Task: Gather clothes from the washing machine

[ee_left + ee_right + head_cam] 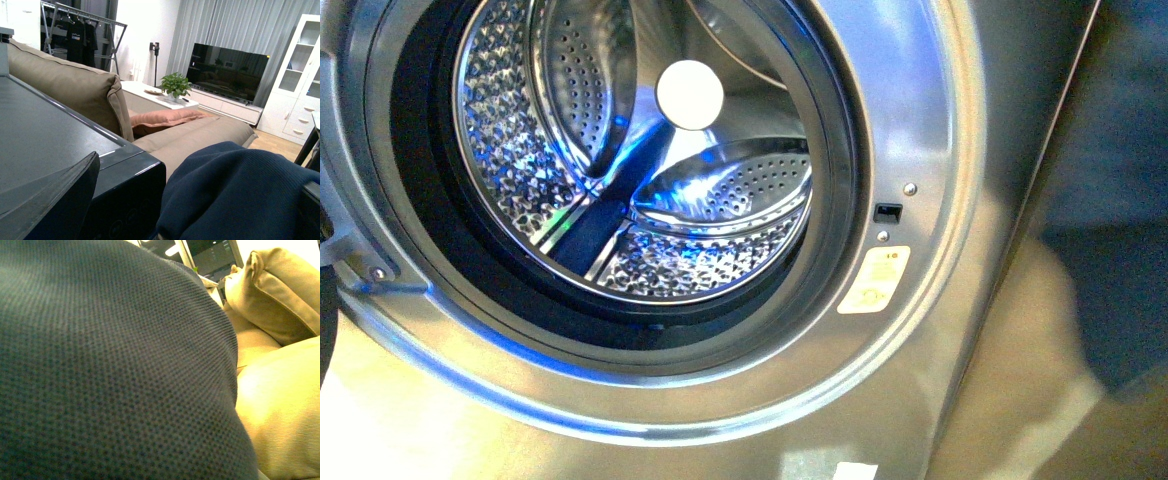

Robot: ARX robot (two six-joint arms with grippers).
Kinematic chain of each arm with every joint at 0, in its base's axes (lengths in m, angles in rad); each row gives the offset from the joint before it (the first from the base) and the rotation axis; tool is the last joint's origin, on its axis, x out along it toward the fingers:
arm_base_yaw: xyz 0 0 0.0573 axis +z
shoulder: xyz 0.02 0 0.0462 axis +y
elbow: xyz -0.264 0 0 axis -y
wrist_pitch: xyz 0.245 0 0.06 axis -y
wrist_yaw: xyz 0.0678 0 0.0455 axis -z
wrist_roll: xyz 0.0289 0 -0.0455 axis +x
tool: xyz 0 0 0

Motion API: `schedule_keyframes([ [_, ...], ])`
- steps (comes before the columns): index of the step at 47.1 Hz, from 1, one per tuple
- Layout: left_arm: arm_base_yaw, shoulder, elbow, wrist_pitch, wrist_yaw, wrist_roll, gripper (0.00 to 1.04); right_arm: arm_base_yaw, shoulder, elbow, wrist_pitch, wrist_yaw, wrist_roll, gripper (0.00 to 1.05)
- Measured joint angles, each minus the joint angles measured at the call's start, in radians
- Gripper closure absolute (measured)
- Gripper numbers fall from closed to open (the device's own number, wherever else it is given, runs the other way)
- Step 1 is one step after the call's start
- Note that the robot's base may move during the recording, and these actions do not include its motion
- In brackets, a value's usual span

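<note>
The silver-grey washing machine [920,120] fills the front view with its porthole open; the perforated steel drum [650,170] shows no fabric inside, and a pale yellow sticker [875,280] sits right of the rim. Neither arm shows in that view. The dark navy clothes [110,370] cover most of the right wrist view, draped over the camera, and my right gripper is shut on them, its fingers hidden by the fabric. The clothes also bulge into the left wrist view [235,195]. My left gripper is open; one dark finger [45,200] shows beside the fabric.
A beige sofa [65,85] with a pink cushion [165,120] lies behind a dark glossy top panel [50,135]. Beyond are a white low table with a plant [175,85], a TV [227,70] and a clothes rack [80,30]. Sofa cushions [280,295] show in the right wrist view.
</note>
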Motion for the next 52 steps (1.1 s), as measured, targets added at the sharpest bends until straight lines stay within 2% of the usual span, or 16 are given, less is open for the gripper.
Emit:
schedule_keyframes([
  [4,0.0,0.0,0.0,0.0,0.0,0.0,0.07,-0.151,0.014,0.053,-0.035,-0.119,0.082,0.97],
  [14,0.0,0.0,0.001,0.0,-0.002,0.0,0.07,-0.396,0.065,0.135,-0.041,-0.221,0.198,0.97],
  [19,-0.001,0.0,0.001,0.0,-0.002,0.0,0.07,-0.551,0.07,0.15,-0.041,-0.312,0.257,0.97],
  [22,0.0,0.0,0.001,0.0,-0.002,0.0,0.07,-0.605,0.066,0.152,-0.048,-0.337,0.266,0.97],
  [26,-0.001,0.0,0.001,0.0,-0.001,-0.001,0.07,-0.647,0.065,0.152,-0.064,-0.348,0.259,0.97],
  [38,-0.001,0.0,0.001,0.0,-0.001,0.0,0.07,-0.728,0.146,0.055,-0.11,-0.324,0.111,0.97],
  [45,-0.001,0.0,0.001,0.0,-0.002,-0.001,0.07,-0.787,0.225,-0.118,-0.108,-0.313,0.024,0.97],
  [52,-0.001,0.0,0.001,0.0,-0.002,0.0,0.07,-0.792,0.296,-0.269,-0.066,-0.291,-0.069,0.97],
])
